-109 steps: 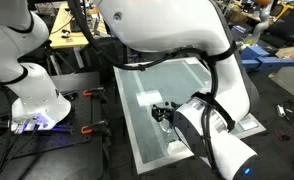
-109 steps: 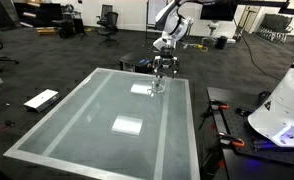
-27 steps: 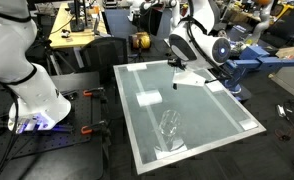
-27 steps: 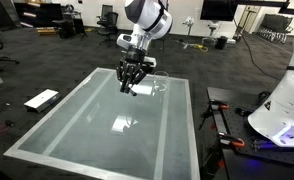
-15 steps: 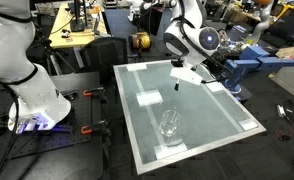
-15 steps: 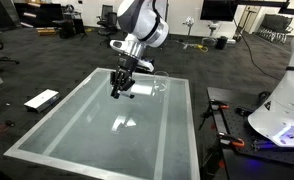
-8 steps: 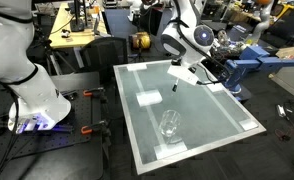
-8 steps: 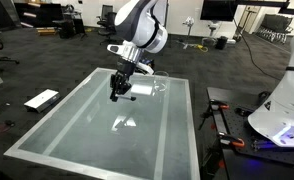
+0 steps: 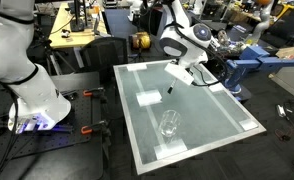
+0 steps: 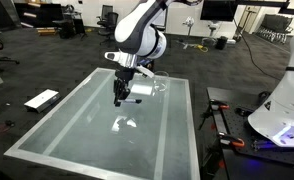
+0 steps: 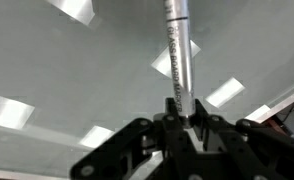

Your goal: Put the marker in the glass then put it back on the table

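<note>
My gripper (image 9: 173, 84) (image 10: 119, 93) (image 10: 117, 100) is shut on the marker (image 9: 171, 91), which is held roughly level a little above the table (image 9: 219, 108) (image 10: 77, 135). In the wrist view the marker (image 11: 179, 50) sticks out from between the shut fingers of the gripper (image 11: 183, 108), with the frosted table top behind it. The clear glass (image 9: 169, 124) (image 10: 159, 86) stands upright on the table, apart from the gripper and with nothing in it. The gripper is over the table's middle region, beside a white tape patch (image 9: 148, 98).
Another white tape patch (image 10: 127, 124) lies mid-table. A white robot base (image 9: 37, 95) stands beside the table, and another white machine (image 10: 282, 110) is near its other side. A wooden workbench (image 9: 72, 30) and blue equipment (image 9: 249, 60) stand behind. A flat white panel (image 10: 42, 99) lies on the floor.
The gripper, now shut on the marker, has shifted sideways and a little lower over the table, farther from the glass. The glass has not moved.
</note>
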`<action>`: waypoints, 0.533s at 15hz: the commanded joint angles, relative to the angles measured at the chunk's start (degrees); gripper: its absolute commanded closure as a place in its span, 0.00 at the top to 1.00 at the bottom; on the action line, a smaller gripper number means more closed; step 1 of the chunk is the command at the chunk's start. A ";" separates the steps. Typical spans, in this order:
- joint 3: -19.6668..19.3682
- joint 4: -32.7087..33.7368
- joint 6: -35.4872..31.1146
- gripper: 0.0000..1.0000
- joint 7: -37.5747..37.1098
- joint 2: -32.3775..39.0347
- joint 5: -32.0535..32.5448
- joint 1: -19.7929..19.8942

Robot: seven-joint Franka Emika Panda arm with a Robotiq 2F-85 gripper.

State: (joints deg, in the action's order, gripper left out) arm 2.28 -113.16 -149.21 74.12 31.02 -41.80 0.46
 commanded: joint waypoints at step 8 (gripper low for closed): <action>3.48 1.80 -1.85 0.52 -22.72 2.39 19.44 2.76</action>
State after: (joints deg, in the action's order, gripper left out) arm 3.69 -112.37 -149.98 56.09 32.64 -26.29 1.45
